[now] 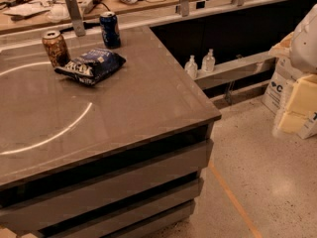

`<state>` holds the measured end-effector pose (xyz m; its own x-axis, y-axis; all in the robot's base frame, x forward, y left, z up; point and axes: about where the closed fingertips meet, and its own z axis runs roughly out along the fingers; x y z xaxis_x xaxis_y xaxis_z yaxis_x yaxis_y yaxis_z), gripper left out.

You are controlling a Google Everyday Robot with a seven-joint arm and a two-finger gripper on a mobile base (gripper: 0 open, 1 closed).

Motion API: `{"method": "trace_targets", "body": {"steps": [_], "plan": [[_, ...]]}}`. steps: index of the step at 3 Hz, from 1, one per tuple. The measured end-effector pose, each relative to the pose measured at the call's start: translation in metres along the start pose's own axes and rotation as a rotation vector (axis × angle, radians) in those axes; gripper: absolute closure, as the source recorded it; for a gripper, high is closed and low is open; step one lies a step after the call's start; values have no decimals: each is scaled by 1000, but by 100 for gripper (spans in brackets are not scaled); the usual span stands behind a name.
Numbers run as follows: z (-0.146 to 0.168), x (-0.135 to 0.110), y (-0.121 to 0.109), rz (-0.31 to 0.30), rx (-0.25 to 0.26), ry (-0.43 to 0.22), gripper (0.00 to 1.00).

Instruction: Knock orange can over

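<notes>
Orange can (pixel 55 47): upright, beside chip bag (pixel 90 66). Gripper: partly in frame, state unknown. Rec.: push near top, away fr. bag.

The robot's hand is partly in the camera view, while almost all of the machine's body lies outside it. There is a smooth, off-white rounded form (pixel 305 38) cut off by the right edge of the view. Its surface is pale and shell-like, curving down to a narrower lower end, with a faint warm tint from the room light. Whether it belongs to the robot cannot be told.
</notes>
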<state>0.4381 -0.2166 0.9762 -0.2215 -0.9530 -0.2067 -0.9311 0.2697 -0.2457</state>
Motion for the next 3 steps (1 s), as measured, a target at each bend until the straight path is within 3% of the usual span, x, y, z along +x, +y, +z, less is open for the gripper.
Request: {"method": "trace_targets", "body": {"steps": [1,2,3], "plan": [[1,-2,-1,5,-1,-13,0],[5,-14,-7,41,-9,-112,0],[35,-33,-17,122,-48,-288,0]]}}
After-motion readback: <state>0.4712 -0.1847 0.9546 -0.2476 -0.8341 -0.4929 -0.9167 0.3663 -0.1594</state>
